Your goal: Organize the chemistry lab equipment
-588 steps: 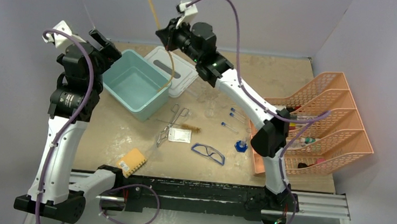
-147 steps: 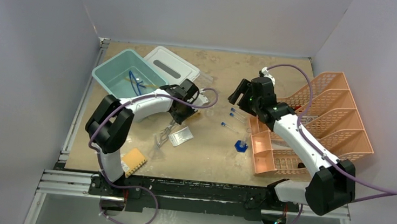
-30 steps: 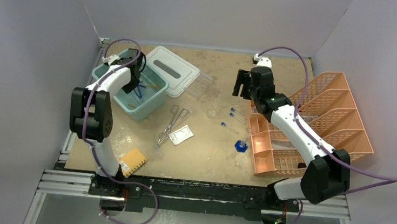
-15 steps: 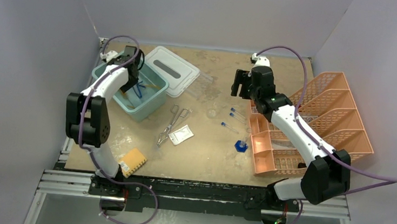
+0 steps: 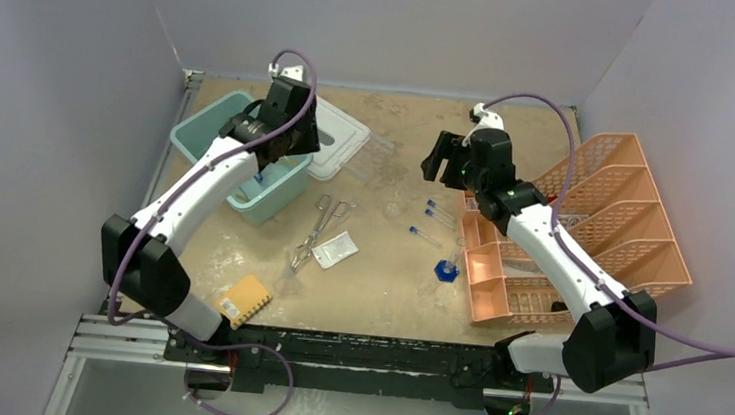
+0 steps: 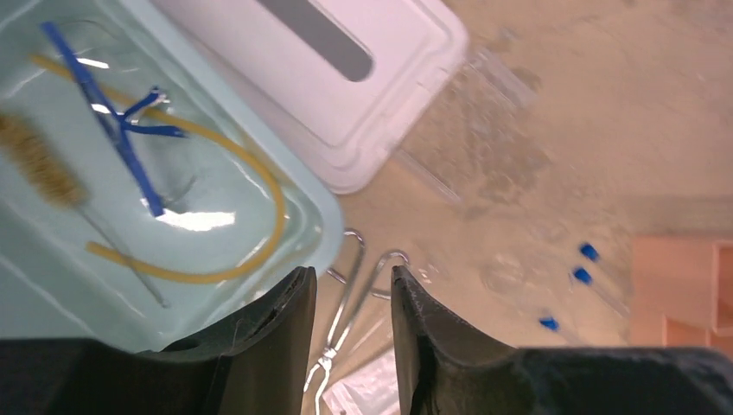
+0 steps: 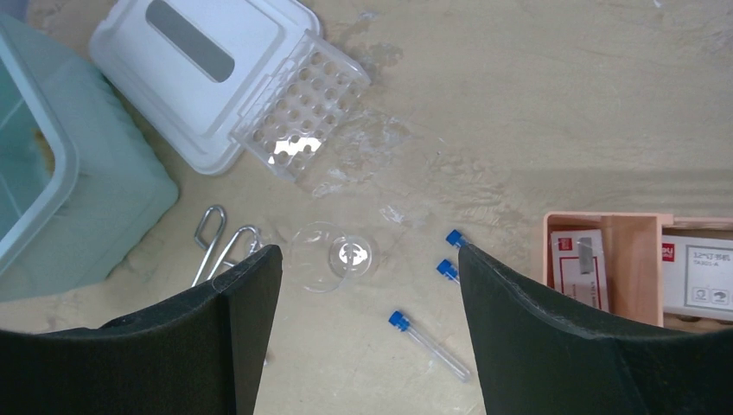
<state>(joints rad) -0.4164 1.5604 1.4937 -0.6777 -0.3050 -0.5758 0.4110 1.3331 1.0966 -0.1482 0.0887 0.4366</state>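
Swung rightward since a second ago, the left gripper (image 6: pixel 352 285) is being held over the teal bin's (image 6: pixel 52 294) right rim, jaws partly parted — nothing gripped. The right gripper (image 7: pixel 367 259) is being held wide open, empty, above the table (image 5: pixel 386 299). Safety glasses (image 6: pixel 121 138), tan tubing (image 6: pixel 259 233) and brush (image 6: pixel 39 160) are being kept inside the bin — scissors (image 5: pixel 319 231), packet (image 5: pixel 335 250) and test tubes (image 7: pixel 428 339) are being left loose on the table.

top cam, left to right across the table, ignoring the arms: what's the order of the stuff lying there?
teal bin → metal scissors → clear dish → blue-capped test tubes → peach organiser. Left out because they overlap others in the order: white lid, packet, notebook.
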